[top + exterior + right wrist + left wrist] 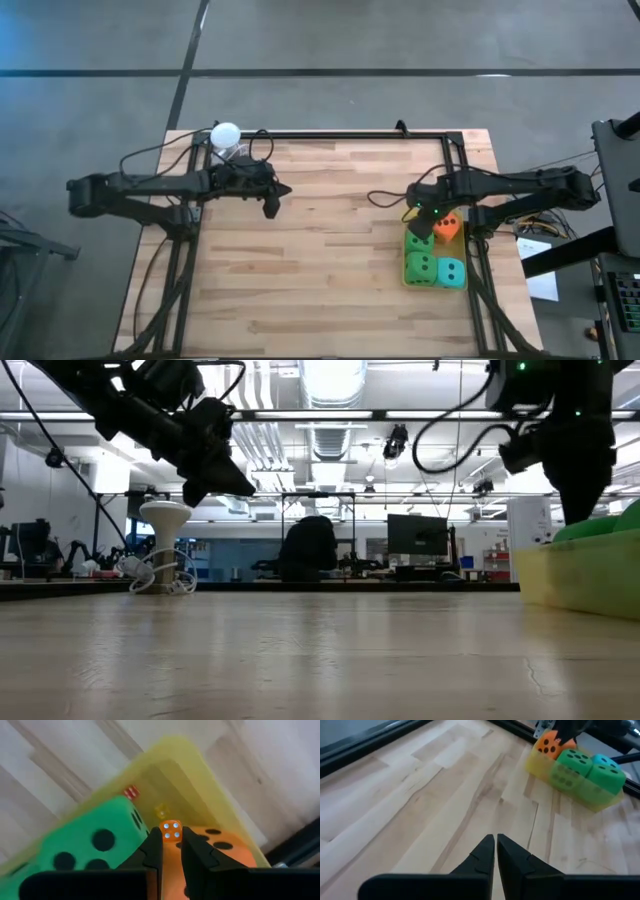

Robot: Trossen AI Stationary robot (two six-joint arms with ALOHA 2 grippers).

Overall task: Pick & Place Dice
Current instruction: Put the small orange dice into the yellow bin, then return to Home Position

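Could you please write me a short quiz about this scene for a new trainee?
1. True or false: the left gripper holds a die.
2. How many big dice lie in the yellow tray? A two, B four, C six.
3. Fill in: the tiny die pinched in the right gripper above the tray is coloured ____.
Key: 1 false; 2 B; 3 orange.

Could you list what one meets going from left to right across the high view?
White ball → left claw → right claw and green die → teal die.
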